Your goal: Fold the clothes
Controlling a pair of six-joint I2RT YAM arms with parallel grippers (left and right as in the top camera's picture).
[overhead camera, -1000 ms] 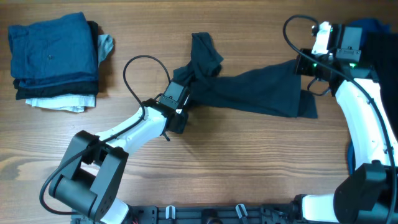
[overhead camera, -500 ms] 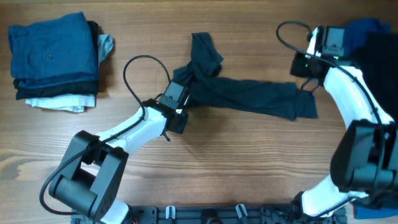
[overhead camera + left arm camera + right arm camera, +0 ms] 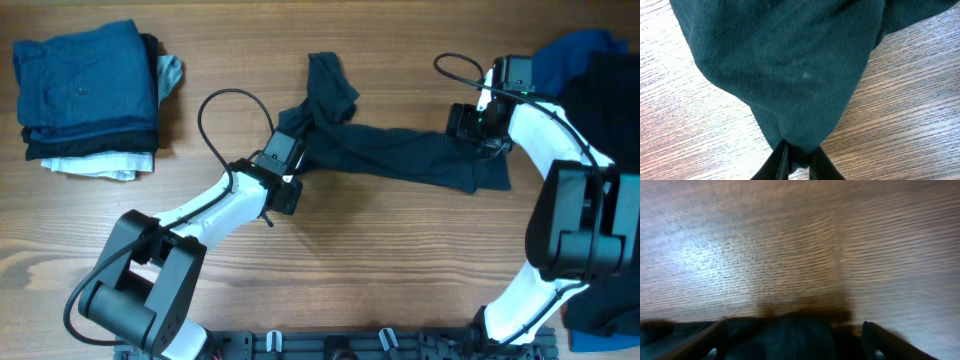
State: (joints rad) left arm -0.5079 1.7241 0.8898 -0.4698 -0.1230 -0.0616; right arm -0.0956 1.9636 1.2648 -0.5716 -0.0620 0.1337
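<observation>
- Step in hand: you are laying out one garment, the dark shirt, and no fold has begun on it. This is a judgement from how it lies now.
- Where the shirt is: it lies in the middle of the table, drawn into a long, narrow band from left to right. A bunched lump rises at its left end. It is not flat, and the sleeves and hem cannot be told apart.
- Left gripper: the fingers are almost together and pinch a gathered point of the shirt's left end, with the cloth fanning out from the pinch over the wood.
- Right gripper: the fingers stand wide apart and hold nothing. Dark cloth shows low between them, though this view is blurred. From overhead, this gripper sits at the shirt's right end.
- Other clothes: a folded stack, blue on top of dark and white, sits at the far left, well apart from the shirt. A loose pile of blue and dark cloth lies at the right edge, just beside the right arm.
- Next move: you probably need a fresh hold with the right gripper on a corner of the right end. Then spread the band open against the left hold before you fold anything.
</observation>
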